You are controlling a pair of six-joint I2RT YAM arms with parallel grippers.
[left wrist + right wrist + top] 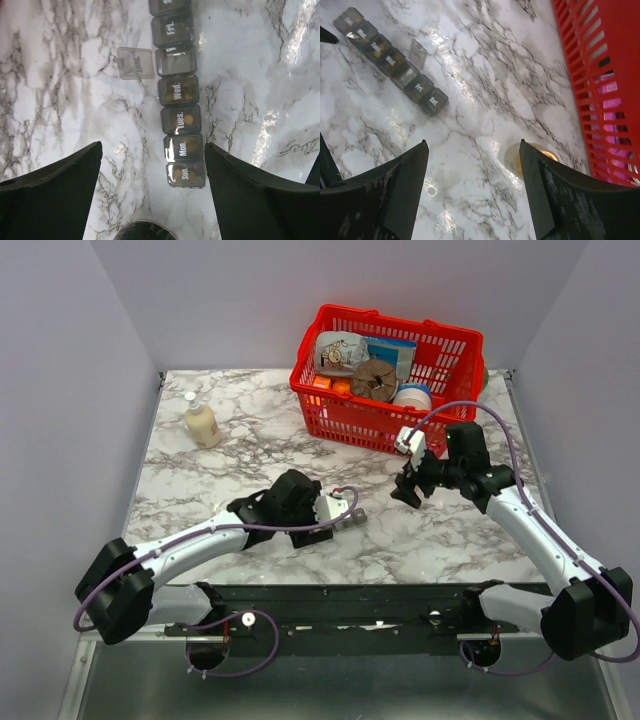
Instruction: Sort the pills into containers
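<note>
Left pincer (152,150) gapes over the containers' (179,90) Sunday end.

Both arms share one build: glossy white tapered link shells between bulky matte-black joint housings, seen on the left arm (190,545) and the right arm (535,530). A thin purple cable (468,403) loops along each. The left end effector (152,146) has broad, smooth black wedge fingers (50,195). The right end effector (473,142) has the same wedges, flecked with pale scuffs. A white block (408,440) sits at the right wrist's ten o'clock.

Left tool (152,146) and right tool (473,143) both hover, jaws spread apart.
</note>
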